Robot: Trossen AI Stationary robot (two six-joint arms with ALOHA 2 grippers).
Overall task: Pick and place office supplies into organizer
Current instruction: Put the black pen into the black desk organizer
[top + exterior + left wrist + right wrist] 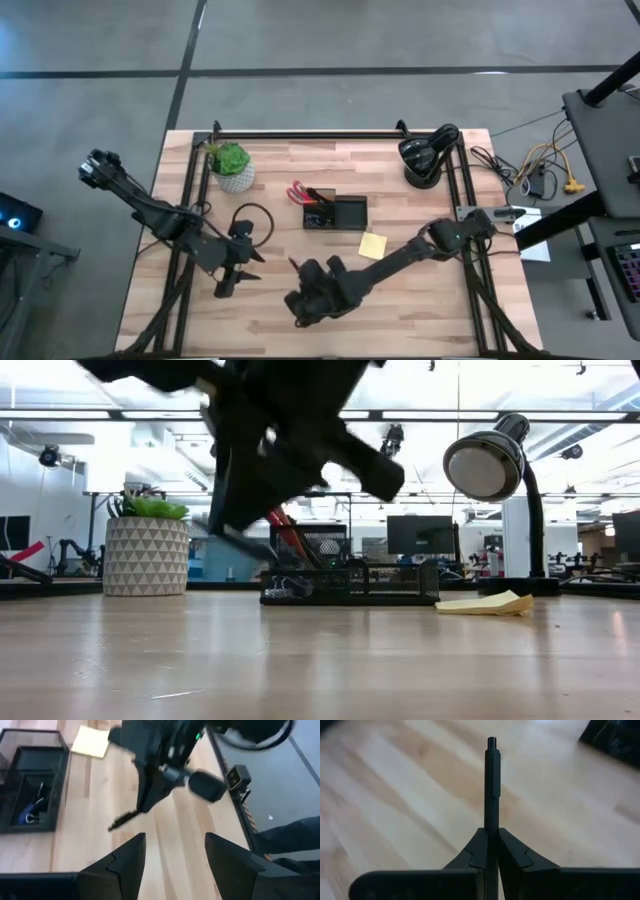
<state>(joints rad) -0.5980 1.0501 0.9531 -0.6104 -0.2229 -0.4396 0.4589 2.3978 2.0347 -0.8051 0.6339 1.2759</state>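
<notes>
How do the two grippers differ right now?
The right gripper is shut on a black pen; the left gripper is open and empty. In the high view the right sits near the table's front centre, the left further left. Both hang above bare wood, away from the organizer.

The right claw is clamped tight, its arm stretched low between eight and nine o'clock; the left claw hangs spread apart, pointing toward three o'clock.

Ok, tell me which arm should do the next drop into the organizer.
The right. Its gripper is already shut on a black pen, so it need only carry it to the organizer. The left gripper hangs open and empty over bare table.
</notes>
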